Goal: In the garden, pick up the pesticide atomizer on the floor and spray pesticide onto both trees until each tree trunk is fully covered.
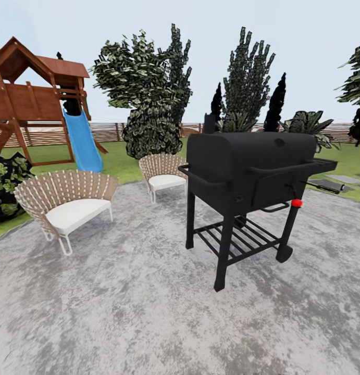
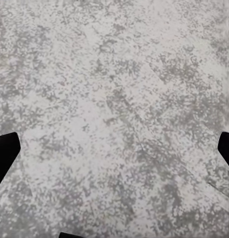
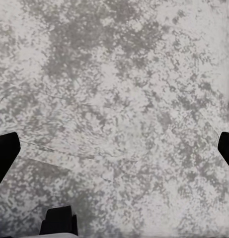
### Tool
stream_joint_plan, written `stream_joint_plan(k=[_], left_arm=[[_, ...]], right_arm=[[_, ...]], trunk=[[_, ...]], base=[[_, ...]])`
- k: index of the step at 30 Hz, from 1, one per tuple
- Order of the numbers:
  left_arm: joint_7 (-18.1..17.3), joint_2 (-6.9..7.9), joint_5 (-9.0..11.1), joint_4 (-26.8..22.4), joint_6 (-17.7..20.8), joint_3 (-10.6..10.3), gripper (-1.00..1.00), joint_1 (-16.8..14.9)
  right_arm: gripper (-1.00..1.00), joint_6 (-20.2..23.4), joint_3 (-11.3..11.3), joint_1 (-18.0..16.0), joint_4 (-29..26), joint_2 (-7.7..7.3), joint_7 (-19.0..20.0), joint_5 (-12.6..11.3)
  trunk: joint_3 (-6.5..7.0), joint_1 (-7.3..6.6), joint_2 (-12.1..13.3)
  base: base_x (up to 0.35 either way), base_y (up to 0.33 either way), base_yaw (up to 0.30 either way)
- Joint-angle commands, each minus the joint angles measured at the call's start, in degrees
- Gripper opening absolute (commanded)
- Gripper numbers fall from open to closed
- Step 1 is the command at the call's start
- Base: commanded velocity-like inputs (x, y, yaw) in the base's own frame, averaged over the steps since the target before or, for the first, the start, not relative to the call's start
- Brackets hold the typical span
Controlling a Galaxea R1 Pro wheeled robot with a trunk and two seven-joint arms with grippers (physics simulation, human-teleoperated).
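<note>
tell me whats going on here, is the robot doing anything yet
Nothing is being handled yet. The robot stands on a grey patio facing a black grill, two wicker chairs and a wooden playset. Both wrist views look down at bare paving, the left gripper and right gripper open and empty.

Matt black metal grill (image 1: 252, 161), mottled paving (image 1: 122, 312)

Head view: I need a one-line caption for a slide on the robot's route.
Grey patio with a black barbecue grill, two wicker chairs, and a playset beyond.
</note>
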Motion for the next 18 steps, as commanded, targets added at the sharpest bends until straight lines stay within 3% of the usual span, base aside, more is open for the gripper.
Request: stream_joint_plan(k=[1, 5, 10, 11, 18], left_arm=[[0.0, -0.03, 0.1, 0.0, -0.1, 0.1, 1.00, 0.0], [0.0, -0.03, 0.1, 0.0, -0.1, 0.1, 1.00, 0.0], [0.0, -0.03, 0.1, 0.0, -0.1, 0.0, 1.00, 0.0], [0.0, -0.03, 0.1, 0.0, -0.1, 0.0, 1.00, 0.0], [0.0, -0.09, 0.1, 0.0, -0.1, 0.0, 1.00, 0.0]], right_arm=[[1.00, -0.2, 0.0, -0.1, 0.1, 0.01, -0.1, -0.1], [1.00, -0.2, 0.0, -0.1, 0.1, 0.01, 0.0, -0.1], [1.00, -0.3, 0.0, -0.1, 1.9, -0.06, 0.1, 0.3], [1.00, -0.3, 0.0, -0.1, 2.5, 1.25, 0.1, 0.3], [1.00, -0.3, 0.0, -0.1, 2.6, 1.68, 0.0, 0.0]], trunk=[[-0.03, 0.00, 0.0], [0.05, 0.00, 0.0], [0.08, 0.00, 0.0], [0.10, 0.00, 0.0], [0.31, 0.00, 0.0]], base=[[0.000, 0.001, -0.298], [0.000, 0.000, -0.254], [0.000, 0.000, -0.064], [0.000, 0.000, -0.169], [0.000, 0.000, -0.276]])
